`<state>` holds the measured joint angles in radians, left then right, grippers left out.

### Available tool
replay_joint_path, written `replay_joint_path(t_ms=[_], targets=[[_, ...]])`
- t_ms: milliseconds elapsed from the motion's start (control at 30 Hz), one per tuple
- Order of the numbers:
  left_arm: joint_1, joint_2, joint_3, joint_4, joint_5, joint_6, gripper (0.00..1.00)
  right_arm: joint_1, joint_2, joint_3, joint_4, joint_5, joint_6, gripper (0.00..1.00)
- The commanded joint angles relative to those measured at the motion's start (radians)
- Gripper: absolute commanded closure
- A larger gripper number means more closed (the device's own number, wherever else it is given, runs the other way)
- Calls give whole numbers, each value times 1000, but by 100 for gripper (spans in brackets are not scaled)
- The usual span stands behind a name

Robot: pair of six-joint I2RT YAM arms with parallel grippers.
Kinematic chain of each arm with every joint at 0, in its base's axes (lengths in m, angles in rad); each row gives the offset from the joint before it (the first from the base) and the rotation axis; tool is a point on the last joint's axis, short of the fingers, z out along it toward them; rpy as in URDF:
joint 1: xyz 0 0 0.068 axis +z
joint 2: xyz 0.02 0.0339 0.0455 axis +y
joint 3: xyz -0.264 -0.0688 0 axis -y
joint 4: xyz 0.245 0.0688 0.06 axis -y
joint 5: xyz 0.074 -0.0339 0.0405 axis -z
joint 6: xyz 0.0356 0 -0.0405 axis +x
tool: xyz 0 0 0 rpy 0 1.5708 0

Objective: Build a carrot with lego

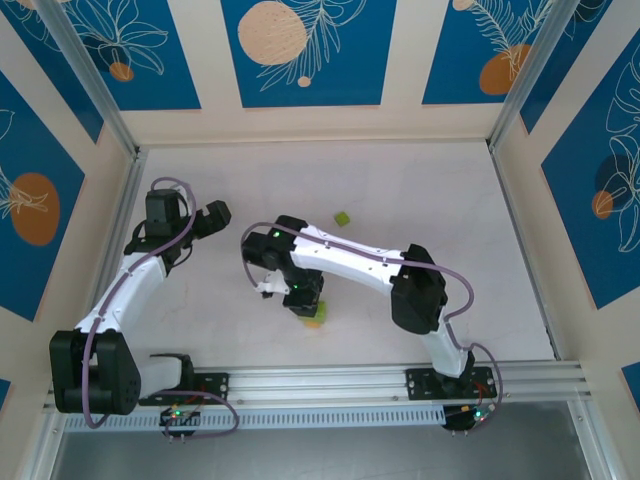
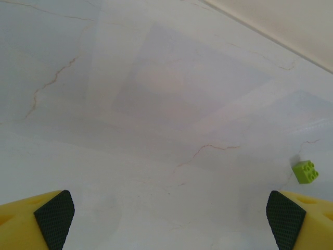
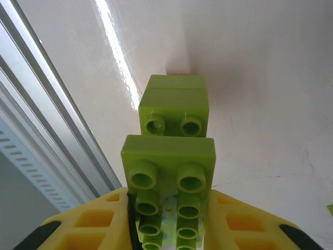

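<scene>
Down at the bench (image 3: 260, 78), my right hand (image 3: 169, 224) grips the carrot (image 3: 169, 156); a skewed press could split it apart.

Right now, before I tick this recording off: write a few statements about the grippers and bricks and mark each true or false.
1. The right gripper is clamped on the carrot, a stack of lime-green bricks. True.
2. The left gripper is shut on a brick. False: its fingers stand wide apart with only bare table between them.
3. One loose brick lies on the table, apart from both grippers. True.
4. That loose brick is orange. False: it is lime-green.
</scene>
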<state>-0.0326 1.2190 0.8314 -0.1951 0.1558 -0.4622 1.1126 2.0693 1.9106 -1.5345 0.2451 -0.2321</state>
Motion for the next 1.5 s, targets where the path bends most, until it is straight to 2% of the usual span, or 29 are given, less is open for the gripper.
replay_joint_path(t_ms=[0,1467], targets=[[10,-6,14,-4,-11,14,3,12,-47,-5,-15,7,-52,69],[10,-4,15,-4,-11,15,3,23,-6,-33,24,8,-81,68]])
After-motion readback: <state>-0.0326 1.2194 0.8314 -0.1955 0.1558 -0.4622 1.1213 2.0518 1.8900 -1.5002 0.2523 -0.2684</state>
